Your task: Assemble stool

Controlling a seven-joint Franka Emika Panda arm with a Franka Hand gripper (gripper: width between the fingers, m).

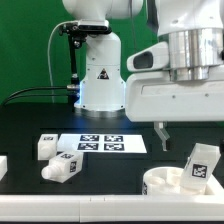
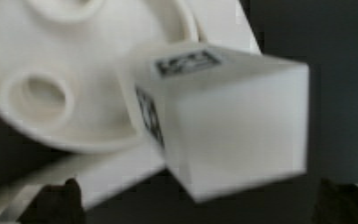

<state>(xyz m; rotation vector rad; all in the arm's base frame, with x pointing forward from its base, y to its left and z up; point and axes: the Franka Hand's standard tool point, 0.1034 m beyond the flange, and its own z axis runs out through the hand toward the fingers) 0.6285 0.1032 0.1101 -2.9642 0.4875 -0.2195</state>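
The round white seat (image 1: pixel 160 184) lies on the black table at the exterior view's lower right. A chunky white leg (image 1: pixel 201 166) with a black-and-white tag stands tilted in it. My gripper (image 1: pixel 188 132) hangs just above that leg, open, with one grey finger (image 1: pixel 160 131) showing. In the wrist view the leg (image 2: pixel 233 120) fills the middle, its tag facing up, beside the seat (image 2: pixel 87 60) and a round socket (image 2: pixel 37 93). The gripper (image 2: pixel 197 205) has its dark fingertips (image 2: pixel 53 196) wide apart and clear of the leg.
Two more tagged white legs (image 1: pixel 48 147) (image 1: pixel 63 167) lie on the table at the exterior view's left. The marker board (image 1: pixel 96 143) lies flat behind them, in front of the robot's white base (image 1: pixel 100 80). Another white part (image 1: pixel 3 165) shows at the left edge.
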